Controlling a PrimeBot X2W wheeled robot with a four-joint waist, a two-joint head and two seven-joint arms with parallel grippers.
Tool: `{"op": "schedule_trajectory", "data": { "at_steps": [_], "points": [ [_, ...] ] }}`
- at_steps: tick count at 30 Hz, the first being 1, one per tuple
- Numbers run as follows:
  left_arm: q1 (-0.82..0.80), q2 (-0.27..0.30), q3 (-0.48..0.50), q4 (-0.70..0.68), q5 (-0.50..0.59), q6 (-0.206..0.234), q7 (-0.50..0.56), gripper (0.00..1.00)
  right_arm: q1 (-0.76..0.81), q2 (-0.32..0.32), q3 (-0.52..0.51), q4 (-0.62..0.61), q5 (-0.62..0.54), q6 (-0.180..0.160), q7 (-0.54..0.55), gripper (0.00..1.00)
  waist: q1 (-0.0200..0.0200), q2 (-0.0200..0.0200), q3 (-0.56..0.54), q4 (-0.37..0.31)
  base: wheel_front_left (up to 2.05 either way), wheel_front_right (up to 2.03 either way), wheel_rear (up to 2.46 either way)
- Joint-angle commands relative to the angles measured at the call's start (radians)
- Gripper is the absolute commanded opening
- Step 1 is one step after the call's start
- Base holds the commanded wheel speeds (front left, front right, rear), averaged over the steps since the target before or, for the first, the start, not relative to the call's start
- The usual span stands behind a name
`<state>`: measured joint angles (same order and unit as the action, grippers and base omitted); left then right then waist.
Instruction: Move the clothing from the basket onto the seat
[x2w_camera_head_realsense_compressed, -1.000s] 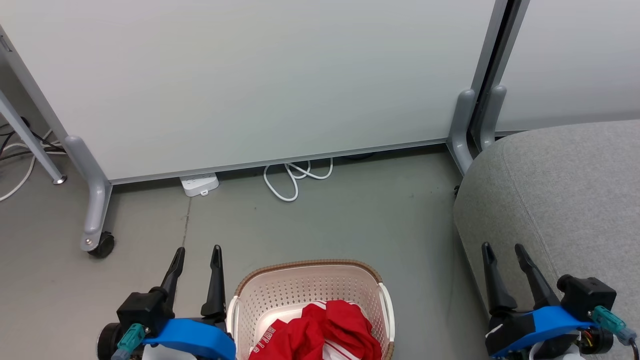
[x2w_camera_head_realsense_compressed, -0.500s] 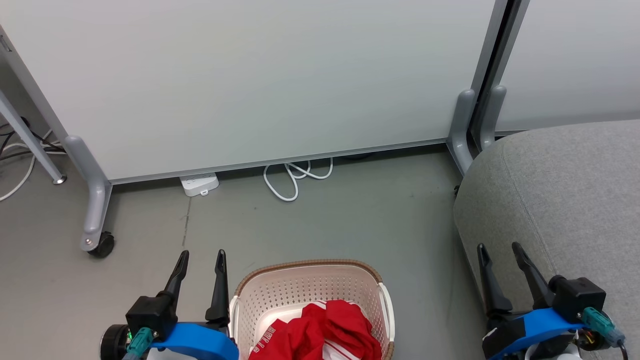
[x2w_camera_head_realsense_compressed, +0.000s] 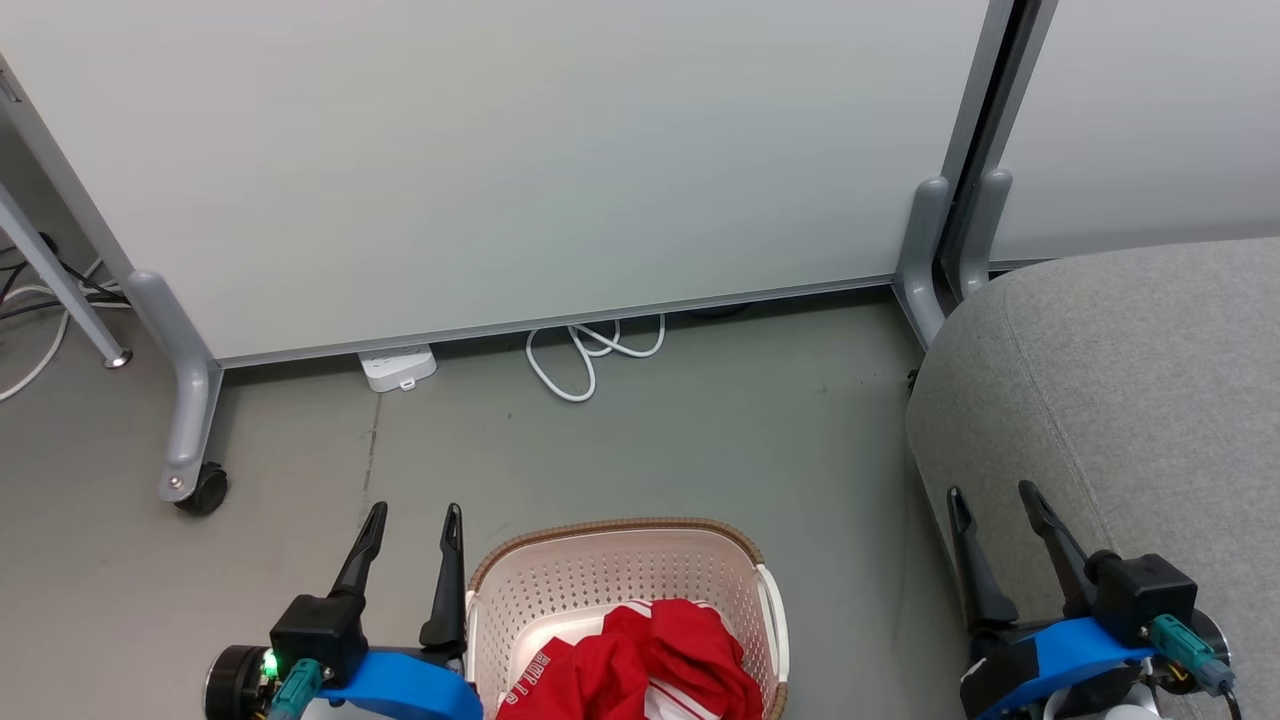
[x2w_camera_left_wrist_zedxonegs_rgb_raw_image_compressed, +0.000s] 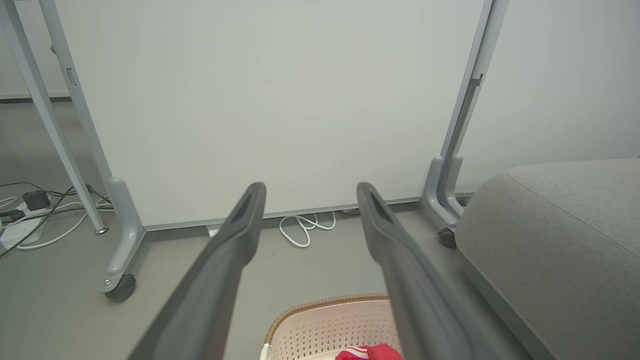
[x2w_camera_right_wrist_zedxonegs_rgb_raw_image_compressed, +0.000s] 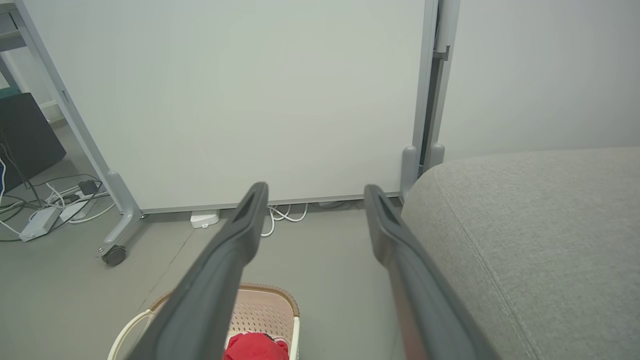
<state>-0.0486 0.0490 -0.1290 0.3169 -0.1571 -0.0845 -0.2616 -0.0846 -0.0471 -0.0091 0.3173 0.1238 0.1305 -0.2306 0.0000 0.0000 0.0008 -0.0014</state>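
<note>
Head view: basket (x2w_camera_head_realsense_compressed: 620, 523) sits on the floor (x2w_camera_head_realsense_compressed: 700, 430) at bottom centre, with the clothing (x2w_camera_head_realsense_compressed: 650, 660) bunched inside it (red, some white lettering showing). Left gripper (x2w_camera_head_realsense_compressed: 416, 510) is just beside the basket's left rim, fingers apart, gripping nothing. Right gripper (x2w_camera_head_realsense_compressed: 990, 490) overlaps the left edge of the seat (x2w_camera_head_realsense_compressed: 1130, 380), fingers apart, gripping nothing. Seat is right of the basket, a strip of floor between. White cable (x2w_camera_head_realsense_compressed: 590, 355) and power strip (x2w_camera_head_realsense_compressed: 398, 367) lie under the partition panel (x2w_camera_head_realsense_compressed: 500, 160).

Left wrist view: fingers spread. Basket rim and a bit of red fabric low between them, seat at right.

Right wrist view: fingers spread. Basket with clothing at the bottom, by the left finger. Seat at right.
</note>
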Motion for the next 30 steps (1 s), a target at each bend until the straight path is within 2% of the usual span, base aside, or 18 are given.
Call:
{"op": "schedule_trajectory", "data": {
  "at_steps": [1,12,18,23,30],
  "points": [
    [-0.009,0.003,0.005,0.001,-0.002,0.003,-0.005,1.0,-0.01,-0.006,0.001,0.003,0.002,0.0,-0.006,1.0,0.0,0.0,0.0,0.0,0.0,0.0,0.0],
    [-0.006,0.002,0.006,0.013,0.003,0.002,-0.005,1.0,-0.018,-0.006,0.012,0.001,0.009,0.0,-0.01,1.0,0.0,0.0,0.017,-0.01,0.0,0.0,0.0],
    [-0.049,0.014,-0.01,0.081,0.012,-0.016,-0.004,1.0,-0.052,-0.006,0.048,-0.024,0.014,0.0,-0.011,1.0,0.0,0.0,0.091,-0.051,0.0,0.0,0.0],
    [-0.145,0.058,-0.048,0.168,0.017,-0.035,0.012,1.0,-0.099,-0.005,0.086,-0.057,0.029,0.0,-0.022,1.0,0.0,0.0,0.206,-0.099,0.0,0.0,0.0],
    [-0.297,0.147,-0.15,0.28,0.03,-0.047,0.07,1.0,-0.185,-0.004,0.145,-0.087,0.06,0.0,-0.033,1.0,0.0,0.0,0.382,-0.172,0.0,0.0,0.0]
  ]
}}
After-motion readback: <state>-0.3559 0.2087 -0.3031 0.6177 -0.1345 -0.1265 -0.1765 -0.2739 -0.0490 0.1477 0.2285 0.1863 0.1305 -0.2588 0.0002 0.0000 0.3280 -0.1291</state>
